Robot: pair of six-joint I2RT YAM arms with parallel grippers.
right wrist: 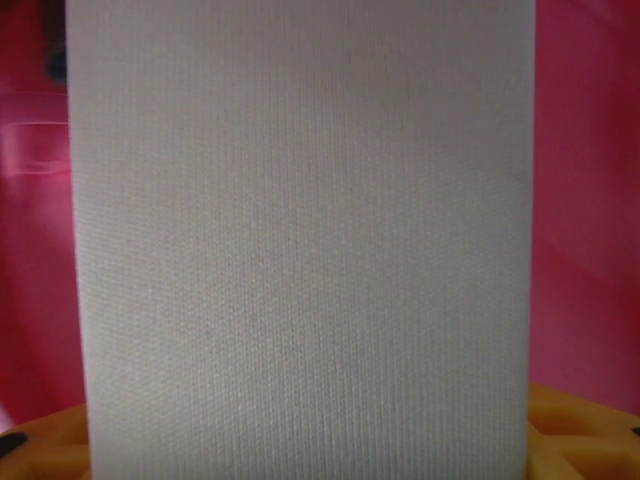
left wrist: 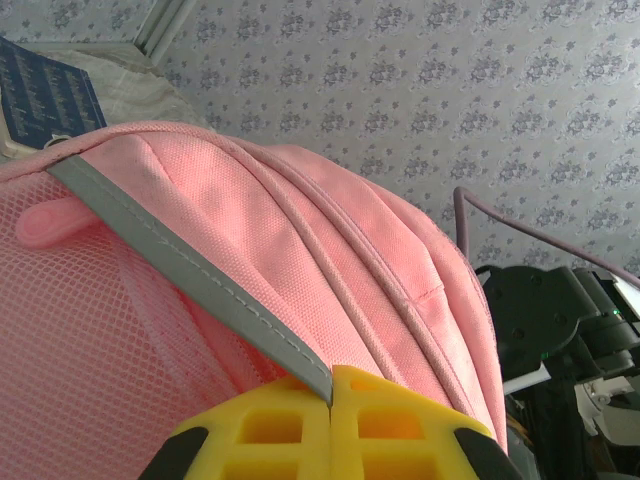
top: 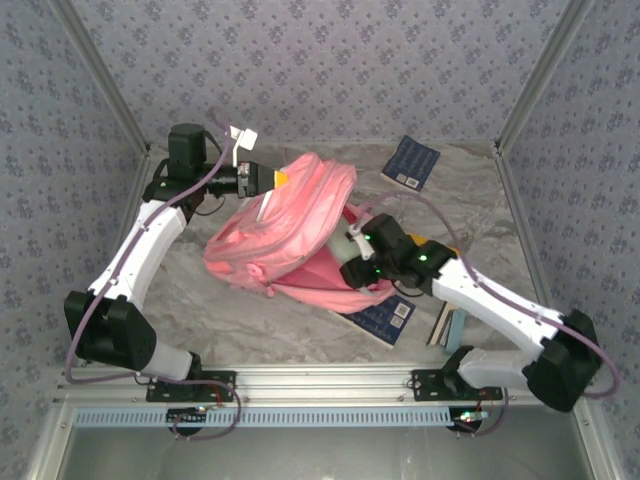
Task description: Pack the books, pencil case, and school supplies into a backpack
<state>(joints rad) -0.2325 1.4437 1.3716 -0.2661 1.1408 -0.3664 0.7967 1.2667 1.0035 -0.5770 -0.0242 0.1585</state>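
Pressed close to the right wrist lens, the pencil case (right wrist: 300,240) is seen as a pale, finely woven panel. Its long axis runs straight up the frame, away from the fingers (right wrist: 590,430). Both ends are cut off, so its full length cannot be read. It is held between the yellow fingers of the right gripper (top: 357,262), which are closed against its sides, and deep pink fabric is seen on either side of it. From above, only a pale sliver of the case is made out under that gripper, at the right side of the backpack (top: 285,235). Whether it is inside the opening or merely against the bag cannot be told.

One pink backpack is counted, lying mid-table with its long axis slanted from near left to far right. Its far edge is pinched by the left gripper (left wrist: 330,430), whose yellow fingers are clamped shut on a grey-white trim strip (left wrist: 200,275). Pink mesh is seen below that strip.

Two navy dotted books are counted. One (top: 411,162) lies flat at the far right, well apart from the bag. The other (top: 385,318) lies on the near side, its far part hidden under the backpack. Further books (top: 448,326) are partly hidden beside the right arm. A light-blue edge is made out there, but their number cannot be fixed. Everything rests on a marbled table (top: 250,320).
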